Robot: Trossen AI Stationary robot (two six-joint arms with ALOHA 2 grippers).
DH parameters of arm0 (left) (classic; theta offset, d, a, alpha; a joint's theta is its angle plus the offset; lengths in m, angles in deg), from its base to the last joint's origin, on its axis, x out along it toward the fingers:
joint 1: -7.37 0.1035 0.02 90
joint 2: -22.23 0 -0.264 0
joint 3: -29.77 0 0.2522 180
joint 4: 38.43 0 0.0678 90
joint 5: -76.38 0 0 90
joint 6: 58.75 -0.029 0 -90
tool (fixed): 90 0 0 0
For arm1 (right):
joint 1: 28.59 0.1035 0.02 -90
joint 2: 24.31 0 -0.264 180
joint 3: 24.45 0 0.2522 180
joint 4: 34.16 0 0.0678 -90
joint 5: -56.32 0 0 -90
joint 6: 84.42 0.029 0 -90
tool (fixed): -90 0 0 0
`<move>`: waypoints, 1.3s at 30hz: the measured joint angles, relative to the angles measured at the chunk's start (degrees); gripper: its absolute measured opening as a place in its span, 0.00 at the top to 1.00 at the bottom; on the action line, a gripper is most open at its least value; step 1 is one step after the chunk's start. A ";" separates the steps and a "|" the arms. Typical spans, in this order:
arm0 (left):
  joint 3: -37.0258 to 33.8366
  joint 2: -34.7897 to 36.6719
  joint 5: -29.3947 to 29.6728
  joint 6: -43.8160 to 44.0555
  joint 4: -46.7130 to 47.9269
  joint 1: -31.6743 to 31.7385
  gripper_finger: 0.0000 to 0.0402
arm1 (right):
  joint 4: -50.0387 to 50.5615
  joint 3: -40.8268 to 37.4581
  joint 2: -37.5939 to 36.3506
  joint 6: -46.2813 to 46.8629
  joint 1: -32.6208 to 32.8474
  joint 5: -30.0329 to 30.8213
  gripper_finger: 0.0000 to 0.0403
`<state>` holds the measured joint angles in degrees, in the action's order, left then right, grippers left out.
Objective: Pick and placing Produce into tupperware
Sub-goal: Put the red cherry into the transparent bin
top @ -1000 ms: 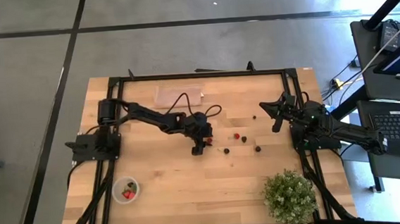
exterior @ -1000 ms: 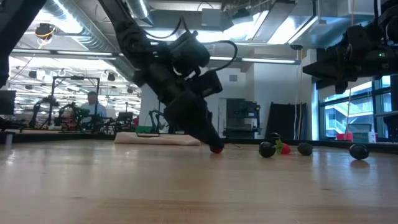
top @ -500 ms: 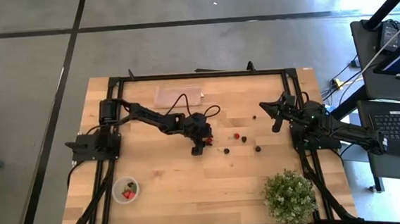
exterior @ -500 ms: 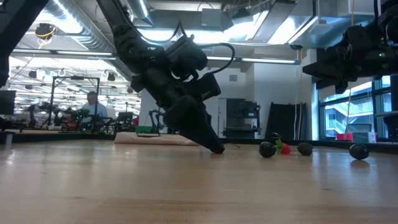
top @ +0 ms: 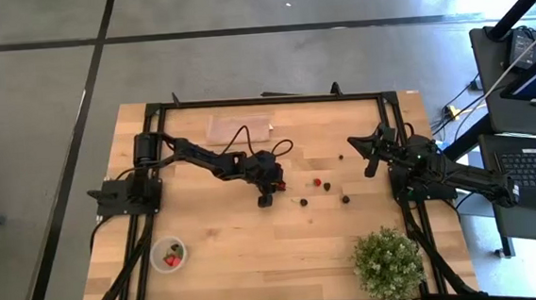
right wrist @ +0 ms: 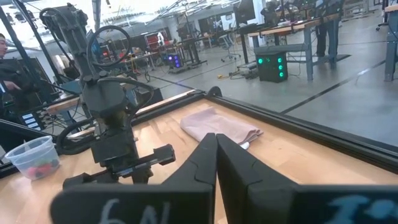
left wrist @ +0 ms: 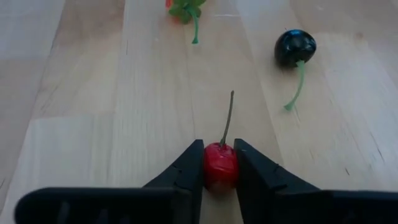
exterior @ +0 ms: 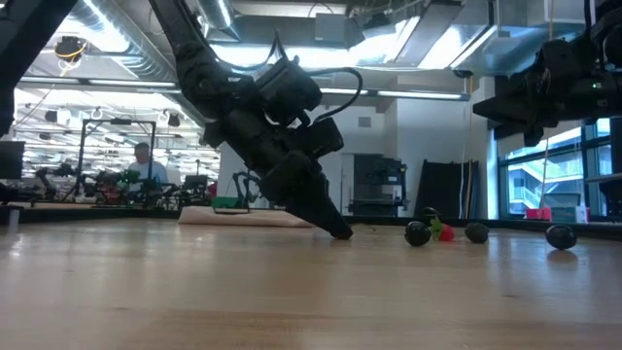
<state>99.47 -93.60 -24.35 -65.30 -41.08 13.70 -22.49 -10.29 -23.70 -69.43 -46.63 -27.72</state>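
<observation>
Left wrist view: glossy red, thin-stemmed fruit (left wrist: 221,167), seemingly a cherry.

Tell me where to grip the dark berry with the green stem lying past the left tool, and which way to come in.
Grip the dark berry across its round body, coming straight down, fingers either side, clear of the green stem trailing along the table. The stem looks too thin to hold. The left tool already pinches a red fruit this way.

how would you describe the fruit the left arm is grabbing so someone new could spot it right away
Start at the wooden table and follow the left arm to the left gripper near its middle. Its fingers are shut on a small red fruit with a thin brown stem. Unlike the dark berry with a green stem nearby, it is red and pinched.
</observation>
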 joint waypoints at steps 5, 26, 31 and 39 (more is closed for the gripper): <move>0.00 0.40 -0.37 1.27 0.24 0.00 0.83 | 0.00 -0.01 0.01 -0.02 0.01 0.00 0.97; -0.04 42.02 5.06 0.26 44.89 0.63 0.83 | -0.81 -0.01 -0.01 0.22 0.01 0.00 0.97; -0.04 54.56 5.27 12.89 59.47 -2.42 0.87 | -1.14 0.01 -0.01 0.90 0.01 0.00 0.97; 0.00 67.35 -1.45 40.60 72.76 -15.50 0.82 | -1.77 -0.01 -0.01 1.49 0.01 0.02 0.97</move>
<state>99.47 -26.25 -25.80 -24.69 31.69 -1.80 -24.26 -10.31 -23.71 -67.95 -46.62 -27.70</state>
